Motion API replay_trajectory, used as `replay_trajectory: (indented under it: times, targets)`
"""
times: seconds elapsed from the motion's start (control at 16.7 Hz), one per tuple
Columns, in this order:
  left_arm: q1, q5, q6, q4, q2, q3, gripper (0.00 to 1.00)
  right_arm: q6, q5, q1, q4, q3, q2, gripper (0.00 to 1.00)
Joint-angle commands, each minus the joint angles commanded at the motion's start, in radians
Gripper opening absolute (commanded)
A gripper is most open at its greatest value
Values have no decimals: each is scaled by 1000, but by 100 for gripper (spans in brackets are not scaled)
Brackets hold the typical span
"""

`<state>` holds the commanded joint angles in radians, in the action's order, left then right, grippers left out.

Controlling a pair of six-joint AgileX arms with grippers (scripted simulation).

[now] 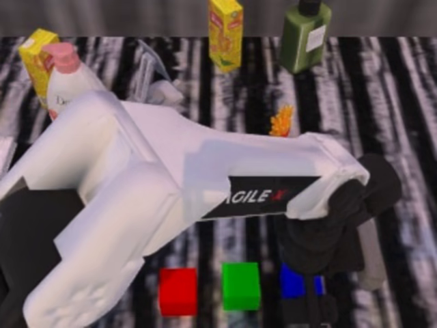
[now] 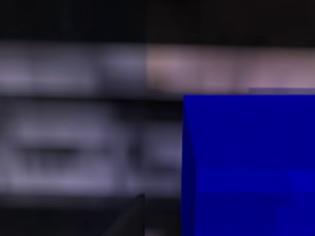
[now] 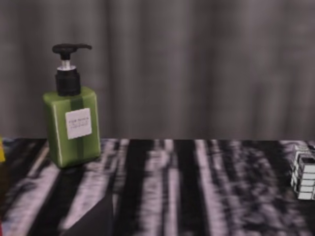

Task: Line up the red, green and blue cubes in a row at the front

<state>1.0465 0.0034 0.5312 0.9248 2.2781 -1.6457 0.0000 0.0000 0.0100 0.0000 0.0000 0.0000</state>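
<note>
White and bulky, the left arm (image 1: 171,198) stretches from the desk's left edge across the black-and-white streaked desk (image 1: 410,102) to its front edge. Its left gripper (image 1: 306,290) hangs over the blue cube (image 1: 293,281); I cannot tell how far it is open. The red cube (image 1: 178,290), green cube (image 1: 241,285) and blue cube sit in a row along the front edge. A green pump bottle (image 1: 305,37) and yellow carton (image 1: 226,33) stand at the back edge, before a grey curtain.

The left wrist view shows the blue cube (image 2: 248,164) very close.

The right wrist view shows the pump bottle (image 3: 72,120) and curtain (image 3: 206,64); the right gripper is unseen.
</note>
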Motion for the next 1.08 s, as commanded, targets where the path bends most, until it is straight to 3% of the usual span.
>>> replay_trajectory:
  times: [0.54,1.08]
  targets:
    - [-1,0,0,4,-1,-3,100,0,0,0,0,0,0,100]
    - [-20,-1,-2,233,-83,-151,100,0,0,0,0,0,0,100]
